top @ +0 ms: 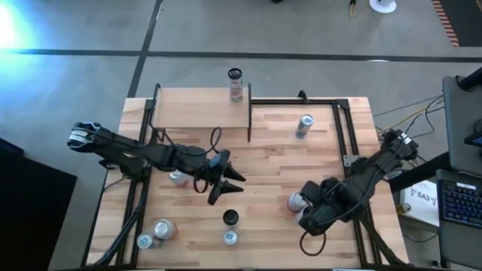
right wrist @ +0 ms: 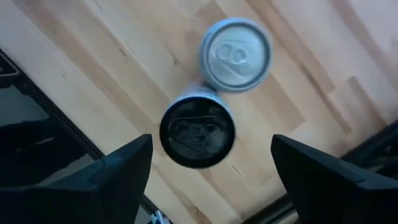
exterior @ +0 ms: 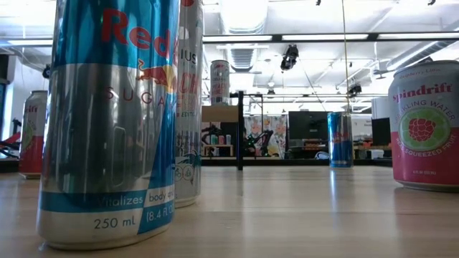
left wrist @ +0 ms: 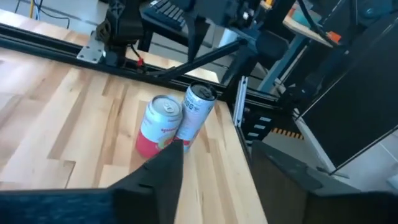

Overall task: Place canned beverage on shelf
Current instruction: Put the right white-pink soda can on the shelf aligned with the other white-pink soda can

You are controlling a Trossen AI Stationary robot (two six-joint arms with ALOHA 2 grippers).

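A slim metal can [top: 236, 84] stands upright on the light-wood shelf [top: 199, 109] at the table's far edge, beside a thin dark end panel. My left claw [top: 224, 179] reaches high across mid-table — fingers spread, released. My right claw [top: 307, 214] hovers open and empty near the right edge, over two round can tops [right wrist: 198, 132].

One can [top: 236, 84] occupies the shelf [top: 199, 109]; its left stays open.

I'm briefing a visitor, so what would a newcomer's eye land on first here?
Probably the cans scattered over the wooden table, with one can already standing on the small shelf at the far edge. Next, the two dark arms: left end effector mid-table, right end effector over two cans, fingers open.
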